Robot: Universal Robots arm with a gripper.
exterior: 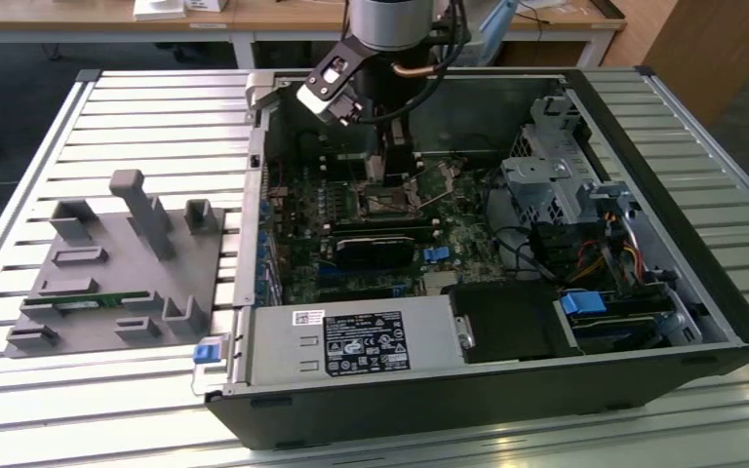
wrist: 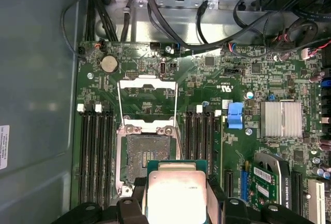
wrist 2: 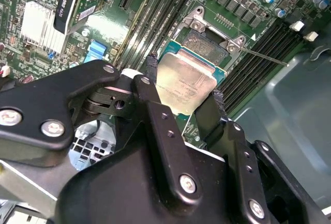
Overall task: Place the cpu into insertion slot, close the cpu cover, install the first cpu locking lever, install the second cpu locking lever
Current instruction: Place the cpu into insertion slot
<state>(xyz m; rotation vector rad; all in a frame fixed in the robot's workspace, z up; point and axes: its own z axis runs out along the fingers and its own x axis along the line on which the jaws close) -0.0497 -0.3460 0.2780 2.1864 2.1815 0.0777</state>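
Grey fixture block (exterior: 114,263) sits on the slatted surface (exterior: 36,400) at the exterior view's left. To its right, the arm reaches into the open computer case (exterior: 479,402). The jaws are narrow, pinching the cpu (wrist 2: 183,79) by its edges just above the insertion slot (wrist: 145,157), and the cpu cover (wrist: 147,84) is flipped open.

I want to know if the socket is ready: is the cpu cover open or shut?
Open. In the first wrist view the cpu cover is swung back off the insertion slot, which lies bare.
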